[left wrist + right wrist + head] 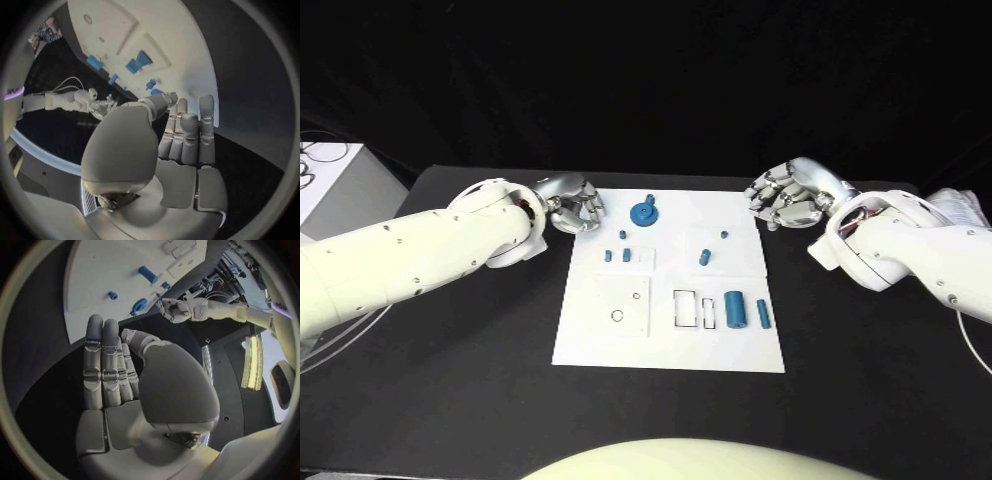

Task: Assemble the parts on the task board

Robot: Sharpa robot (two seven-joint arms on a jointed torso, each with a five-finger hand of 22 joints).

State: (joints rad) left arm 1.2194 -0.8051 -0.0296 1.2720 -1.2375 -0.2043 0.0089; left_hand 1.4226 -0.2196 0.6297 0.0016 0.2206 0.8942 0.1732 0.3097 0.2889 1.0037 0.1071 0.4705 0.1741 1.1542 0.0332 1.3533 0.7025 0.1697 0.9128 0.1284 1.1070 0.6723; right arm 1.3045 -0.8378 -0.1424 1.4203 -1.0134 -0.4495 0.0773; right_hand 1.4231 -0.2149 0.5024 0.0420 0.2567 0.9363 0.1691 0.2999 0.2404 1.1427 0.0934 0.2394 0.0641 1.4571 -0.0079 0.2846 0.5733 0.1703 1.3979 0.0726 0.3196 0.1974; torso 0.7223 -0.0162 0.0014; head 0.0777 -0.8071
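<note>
The left robot hand (571,213) hangs just beside the far left corner of the task board (589,340), holding nothing; in the left wrist view its fingers (187,135) lie straight and side by side, with the thumb apart from them. The right robot hand (788,200) hangs just beside the far right corner of the task board, also holding nothing, its fingers (103,365) extended in the same way.

The task board lies flat on the black table (877,380), between the 2 robot hands. At its far edge stands a round blue part (645,212). Nearer the board's middle stand several small blue pegs (629,254). On the near right portion of the board lie 2 long blue parts (737,309), side by side, next to an outlined rectangular recess (685,309). A small ring mark (616,316) sits on the near left portion.
</note>
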